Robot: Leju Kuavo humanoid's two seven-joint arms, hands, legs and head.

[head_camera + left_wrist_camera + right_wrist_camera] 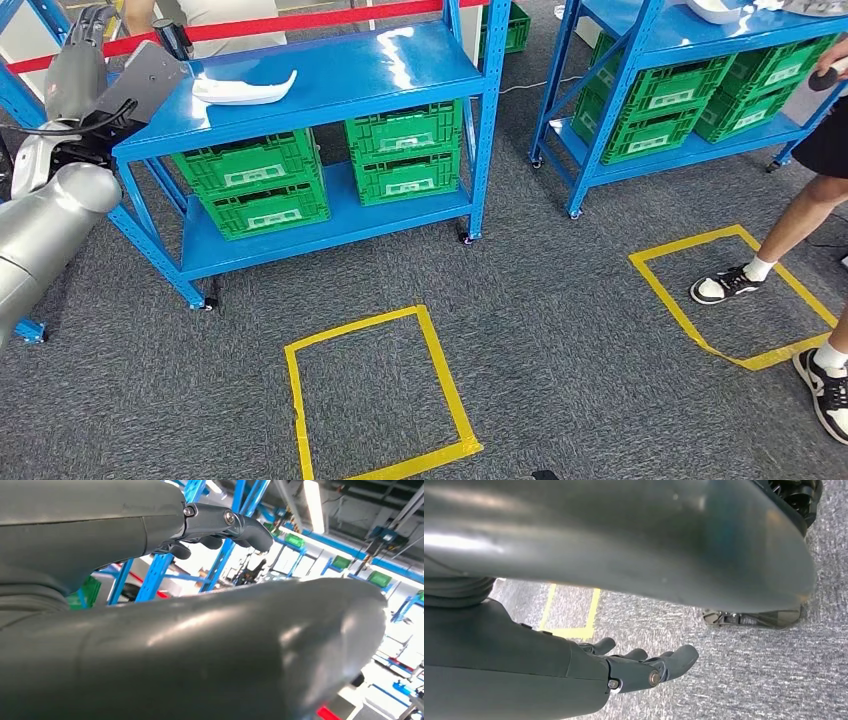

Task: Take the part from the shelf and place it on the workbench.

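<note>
Floor: grey carpet [560,330], speckled, wall to wall. Two squares of yellow tape on it, one [375,395] in front of the nearer shelving, another [735,295] off to the right.

Shelving: two blue metal racks on castors. Left rack [330,90], glossy top deck, lower deck carrying four green crates [405,150] in two stacks of two. Right rack [690,150], lower deck likewise stacked with green crates.

Barrier: red tape [300,22] stretched behind the left rack.

Overhead: long strip lights [312,500] on a dark ceiling; more blue racking [225,555] and green crates [295,540] further back, brightly lit.
</note>
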